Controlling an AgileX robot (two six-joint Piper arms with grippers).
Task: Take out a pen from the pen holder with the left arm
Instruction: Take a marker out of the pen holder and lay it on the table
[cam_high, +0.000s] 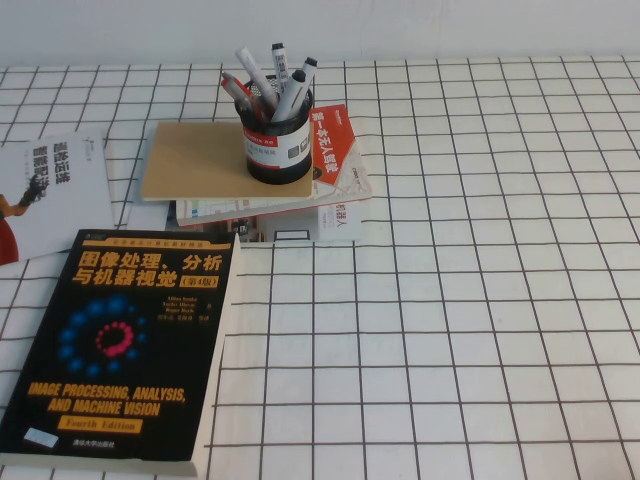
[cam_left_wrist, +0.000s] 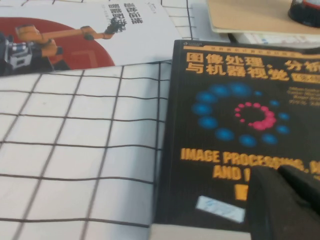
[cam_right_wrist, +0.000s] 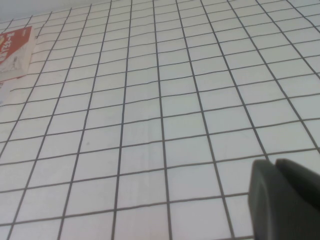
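1. White leaflet (cam_high: 50, 190) lies out to the left gripper's far left and plays no part here
2. The black textbook (cam_left_wrist: 240, 125) lies directly beneath the left gripper (cam_left_wrist: 277, 171), which hangs over the book's near edge with its dark jaws pressed together on nothing
3. The pen holder (cam_high: 277, 140) stands well ahead of that gripper and to its right, beyond the textbook's far edge, on a brown board (cam_high: 200, 160), with its pens (cam_high: 285, 80) fanning outward
4. Judging the reach: spread the jaws early, rise above the board, descend onto the one pen leaning clearest of the others, then pull along its lean so the holder does not tip
5. The right gripper (cam_right_wrist: 274, 162) hangs over bare checked cloth (cam_right_wrist: 150, 125), jaws together and empty, with the holder well off to its left
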